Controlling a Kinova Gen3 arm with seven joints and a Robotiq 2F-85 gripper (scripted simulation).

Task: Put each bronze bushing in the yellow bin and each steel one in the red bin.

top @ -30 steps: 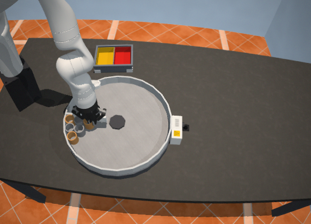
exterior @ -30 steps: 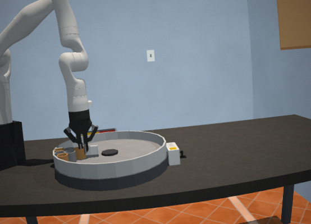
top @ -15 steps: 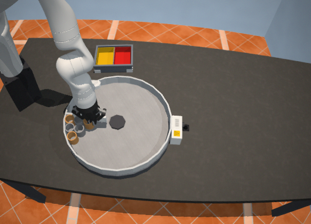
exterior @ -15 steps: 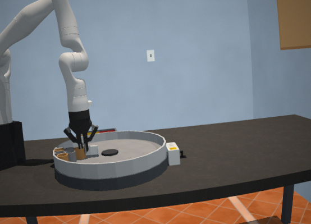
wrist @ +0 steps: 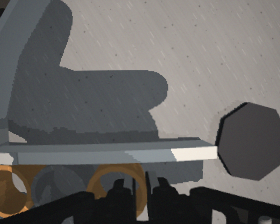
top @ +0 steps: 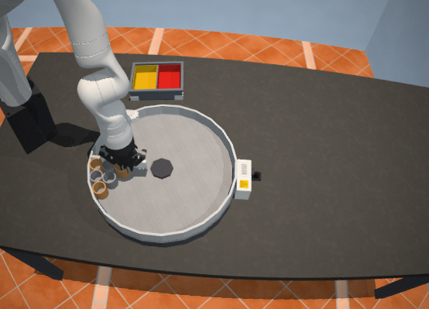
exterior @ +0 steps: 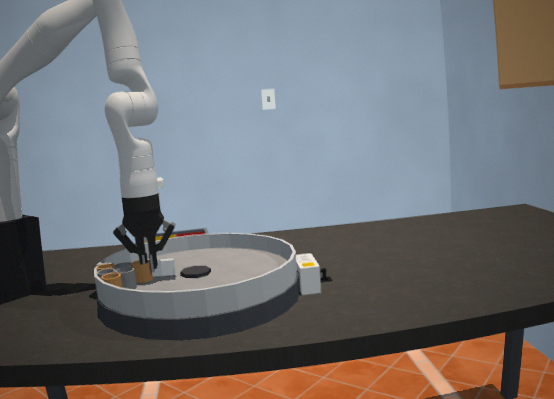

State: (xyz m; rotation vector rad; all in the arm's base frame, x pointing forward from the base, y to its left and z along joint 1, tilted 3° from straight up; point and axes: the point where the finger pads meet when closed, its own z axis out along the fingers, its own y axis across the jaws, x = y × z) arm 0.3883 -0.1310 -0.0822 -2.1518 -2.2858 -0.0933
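At far left in the top view, the arm's black pedestal [top: 29, 132] [exterior: 20, 260] stands by the turntable [top: 186, 231] [exterior: 200, 303]. Inside its left wall, two bronze bushings [top: 100, 195] [exterior: 111, 279] and three steel ones [top: 109, 181] [exterior: 127, 277] crowd close together. Just right of them, the gripper [top: 128, 168] [exterior: 148, 264] [wrist: 140, 185] has its jaws narrow, pinching the wall of another bronze bushing [top: 123, 173] [exterior: 143, 273] [wrist: 97, 185], which is down on the turntable. A grey barrier [top: 141, 172] [exterior: 165, 268] [wrist: 116, 154] runs right beside it, inward from the rim towards the dark hub [top: 162, 169] [exterior: 195, 271] [wrist: 253, 142]. Behind the turntable sit the yellow bin [top: 145, 78] and, right of it, the red bin [top: 169, 77]. A white box [top: 243, 176] [exterior: 308, 275] stands against the rim at right.
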